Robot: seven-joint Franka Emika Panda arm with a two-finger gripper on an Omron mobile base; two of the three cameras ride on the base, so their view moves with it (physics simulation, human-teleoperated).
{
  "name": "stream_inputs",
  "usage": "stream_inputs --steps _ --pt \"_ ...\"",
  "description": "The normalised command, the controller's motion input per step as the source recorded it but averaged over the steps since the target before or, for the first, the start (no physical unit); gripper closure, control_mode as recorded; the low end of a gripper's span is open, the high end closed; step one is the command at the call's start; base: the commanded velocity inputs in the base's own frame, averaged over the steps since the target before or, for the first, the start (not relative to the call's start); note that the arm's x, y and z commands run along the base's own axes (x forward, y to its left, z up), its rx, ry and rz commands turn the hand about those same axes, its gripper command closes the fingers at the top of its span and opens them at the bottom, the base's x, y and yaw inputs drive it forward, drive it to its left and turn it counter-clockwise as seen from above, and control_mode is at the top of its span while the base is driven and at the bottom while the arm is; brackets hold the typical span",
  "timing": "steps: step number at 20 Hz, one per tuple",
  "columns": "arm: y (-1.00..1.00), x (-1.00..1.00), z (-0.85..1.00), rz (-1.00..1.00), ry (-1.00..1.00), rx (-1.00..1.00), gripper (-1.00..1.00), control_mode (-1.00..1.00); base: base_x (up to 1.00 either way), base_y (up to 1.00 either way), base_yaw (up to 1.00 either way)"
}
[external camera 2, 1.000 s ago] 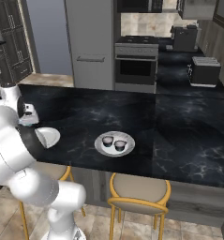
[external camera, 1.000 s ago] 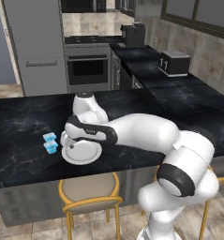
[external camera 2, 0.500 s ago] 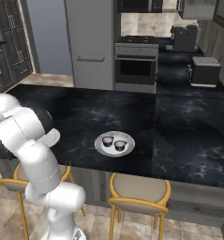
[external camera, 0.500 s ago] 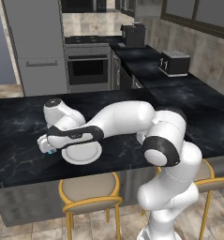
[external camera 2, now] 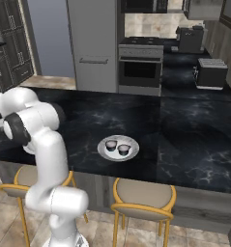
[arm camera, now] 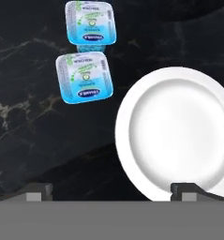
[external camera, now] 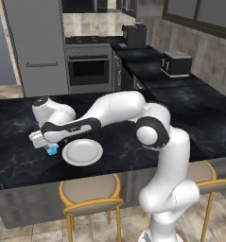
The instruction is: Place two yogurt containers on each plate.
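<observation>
End effector (arm camera: 108,192) swung left, fingers spread, over blue yogurt cups (arm camera: 84,77) beside empty plate (arm camera: 176,131)

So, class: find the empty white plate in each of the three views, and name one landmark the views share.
Left base view: the empty plate lies lower left of centre, beside a blue yogurt cup.
Right base view: it cannot be made out there.
Hand view: plate at centre right.
Shared landmark: the black marble counter.

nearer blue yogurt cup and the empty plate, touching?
Apart. The hand view shows a strip of dark counter between the nearer blue yogurt cup and the rim of the empty plate.
</observation>
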Motion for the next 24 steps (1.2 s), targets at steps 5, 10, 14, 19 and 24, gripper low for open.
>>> stream_inputs --steps 5,10,14,19,24 --pt "0.17 0.08 -0.24 -0.03 0.00 0.00 -1.00 -1.00 0.00 0.00 0.00" --pt "0.01 0.18 -0.20 0.00 0.00 0.00 -1.00 -1.00 0.00 0.00 0.00" --pt "-0.04 0.17 -0.12 0.00 0.00 0.00 -1.00 -1.00 0.00 0.00 0.00" --pt "-0.14 0.10 -0.13 0.00 0.00 0.00 -1.00 -1.00 0.00 0.00 0.00" --pt "-0.22 0.01 -0.17 0.00 0.00 0.00 -1.00 -1.00 0.00 0.00 0.00"
